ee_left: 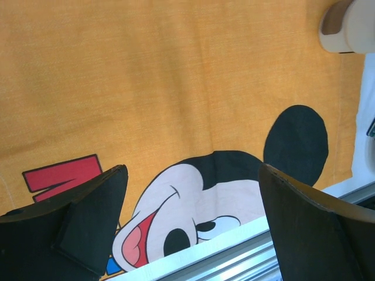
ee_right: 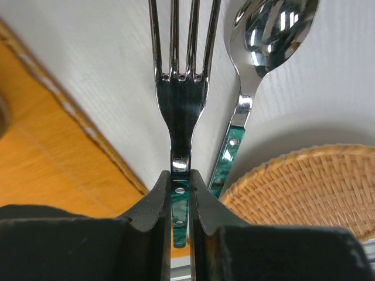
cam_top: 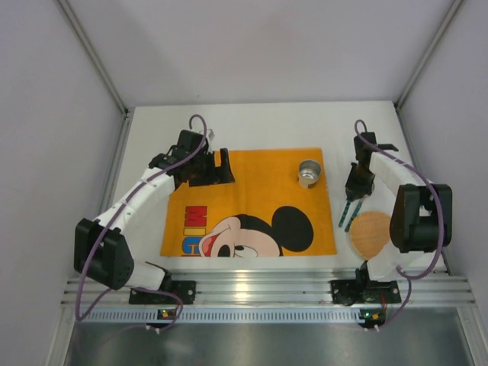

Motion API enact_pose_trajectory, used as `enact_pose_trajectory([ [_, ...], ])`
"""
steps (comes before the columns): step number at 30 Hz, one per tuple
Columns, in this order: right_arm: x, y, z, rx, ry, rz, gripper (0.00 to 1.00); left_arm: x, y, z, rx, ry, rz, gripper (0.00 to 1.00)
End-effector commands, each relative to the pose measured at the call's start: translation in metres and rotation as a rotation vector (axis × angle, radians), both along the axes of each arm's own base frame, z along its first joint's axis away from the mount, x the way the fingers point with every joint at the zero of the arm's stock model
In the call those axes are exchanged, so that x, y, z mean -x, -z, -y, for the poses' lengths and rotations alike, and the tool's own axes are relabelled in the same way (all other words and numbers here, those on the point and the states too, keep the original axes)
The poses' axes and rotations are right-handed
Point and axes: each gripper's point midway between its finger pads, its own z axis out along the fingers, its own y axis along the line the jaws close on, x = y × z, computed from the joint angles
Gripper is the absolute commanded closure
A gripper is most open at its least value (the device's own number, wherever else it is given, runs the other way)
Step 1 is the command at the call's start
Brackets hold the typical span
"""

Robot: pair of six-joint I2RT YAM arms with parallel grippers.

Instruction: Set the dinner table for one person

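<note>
Firmly right pincer (ee_right: pixel 180 186) clamps fork (ee_right: pixel 180 88), spoon (ee_right: pixel 266 47) alongside, left pincer (ee_left: pixel 190 175) wide

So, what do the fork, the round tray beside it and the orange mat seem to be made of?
The fork: polished metal, probably steel, from its mirror reflections; the handle looks like green marbled plastic, riveted. The round tray: woven plant fibre, maybe rattan, matte, its plaiting visible. The orange mat: printed cloth, matte, with a fine weave showing.

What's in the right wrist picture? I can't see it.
The right gripper pinches a fork by its green handle. A spoon lies beside it on the white table, wicker plate at right, orange mat at left.
</note>
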Motion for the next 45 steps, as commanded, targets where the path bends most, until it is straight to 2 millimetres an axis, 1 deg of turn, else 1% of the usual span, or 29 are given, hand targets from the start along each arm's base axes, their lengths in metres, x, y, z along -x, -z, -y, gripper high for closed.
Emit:
enact_pose_trajectory([
  [1, -0.018, -0.068, 0.001, -0.011, 0.024, 0.178, 1.00, -0.005, -0.042, 0.025, 0.002, 0.041, 0.112, 0.02],
  [2, -0.016, -0.082, -0.001, -0.026, 0.024, 0.210, 1.00, -0.002, -0.044, 0.032, -0.002, 0.052, 0.113, 0.02],
  [3, -0.015, -0.090, -0.006, -0.049, 0.018, 0.233, 1.00, 0.004, -0.056, 0.050, 0.003, 0.093, 0.131, 0.02],
  [5, -0.012, -0.112, -0.015, -0.103, 0.014, 0.291, 1.00, 0.007, -0.061, 0.066, -0.002, 0.113, 0.143, 0.02],
  [6, -0.009, -0.119, -0.022, -0.138, 0.011, 0.308, 1.00, 0.016, -0.071, 0.086, 0.012, 0.146, 0.158, 0.02],
  [8, 0.000, -0.133, -0.034, -0.209, 0.002, 0.341, 1.00, 0.019, -0.074, 0.103, -0.011, 0.137, 0.182, 0.02],
  [9, 0.003, -0.138, -0.039, -0.233, -0.005, 0.355, 1.00, 0.034, -0.085, 0.127, 0.002, 0.183, 0.208, 0.02],
  [10, 0.008, -0.140, -0.046, -0.274, -0.017, 0.358, 1.00, 0.038, -0.078, 0.139, -0.021, 0.196, 0.195, 0.02],
  [11, 0.013, -0.150, -0.050, -0.292, -0.023, 0.393, 1.00, 0.045, -0.077, 0.152, -0.020, 0.210, 0.187, 0.02],
  [12, 0.016, -0.154, -0.054, -0.307, -0.024, 0.402, 1.00, 0.060, -0.088, 0.175, -0.009, 0.256, 0.214, 0.03],
  [13, 0.021, -0.155, -0.057, -0.323, -0.027, 0.405, 1.00, 0.067, -0.073, 0.189, -0.048, 0.282, 0.184, 0.05],
  [14, 0.025, -0.161, -0.062, -0.337, -0.036, 0.428, 1.00, 0.075, -0.072, 0.202, -0.055, 0.303, 0.180, 0.06],
  [15, 0.028, -0.162, -0.063, -0.345, -0.032, 0.428, 1.00, 0.092, -0.084, 0.224, -0.044, 0.348, 0.214, 0.08],
  [16, 0.032, -0.160, -0.066, -0.354, -0.036, 0.423, 1.00, 0.100, -0.071, 0.239, -0.075, 0.374, 0.200, 0.09],
  [17, 0.036, -0.162, -0.070, -0.364, -0.045, 0.426, 1.00, 0.107, -0.081, 0.251, -0.070, 0.388, 0.216, 0.09],
  [18, 0.038, -0.162, -0.071, -0.368, -0.047, 0.426, 1.00, 0.128, -0.080, 0.265, -0.076, 0.432, 0.222, 0.09],
  [19, 0.043, -0.164, -0.073, -0.375, -0.054, 0.427, 1.00, 0.131, -0.066, 0.275, -0.118, 0.436, 0.222, 0.09],
  [20, 0.047, -0.166, -0.075, -0.382, -0.061, 0.427, 1.00, 0.138, -0.062, 0.277, -0.146, 0.444, 0.213, 0.09],
  [21, 0.051, -0.169, -0.077, -0.390, -0.067, 0.428, 1.00, 0.150, -0.072, 0.290, -0.127, 0.465, 0.231, 0.09],
  [22, 0.054, -0.171, -0.079, -0.394, -0.072, 0.431, 1.00, 0.152, -0.061, 0.296, -0.156, 0.466, 0.231, 0.09],
  [24, 0.066, -0.176, -0.082, -0.402, -0.085, 0.439, 1.00, 0.162, -0.063, 0.308, -0.142, 0.478, 0.236, 0.09],
  [25, 0.070, -0.178, -0.083, -0.405, -0.089, 0.441, 1.00, 0.166, -0.057, 0.313, -0.147, 0.487, 0.232, 0.10],
  [26, 0.077, -0.178, -0.084, -0.406, -0.099, 0.435, 1.00, 0.168, -0.059, 0.317, -0.138, 0.483, 0.235, 0.11],
  [29, 0.090, -0.179, -0.085, -0.409, -0.115, 0.425, 1.00, 0.173, -0.047, 0.323, -0.154, 0.472, 0.225, 0.16],
  [31, 0.096, -0.180, -0.088, -0.418, -0.123, 0.419, 1.00, 0.175, -0.040, 0.323, -0.174, 0.462, 0.221, 0.18],
  [35, 0.105, -0.184, -0.088, -0.409, -0.149, 0.420, 1.00, 0.170, -0.041, 0.317, -0.204, 0.418, 0.241, 0.20],
  [38, 0.110, -0.184, -0.090, -0.418, -0.163, 0.413, 1.00, 0.163, -0.041, 0.308, -0.246, 0.384, 0.268, 0.22],
  [42, 0.118, -0.186, -0.097, -0.456, -0.180, 0.392, 1.00, 0.158, -0.035, 0.306, -0.288, 0.379, 0.285, 0.28],
  [45, 0.124, -0.187, -0.097, -0.459, -0.187, 0.378, 1.00, 0.152, -0.036, 0.304, -0.324, 0.376, 0.307, 0.33],
])
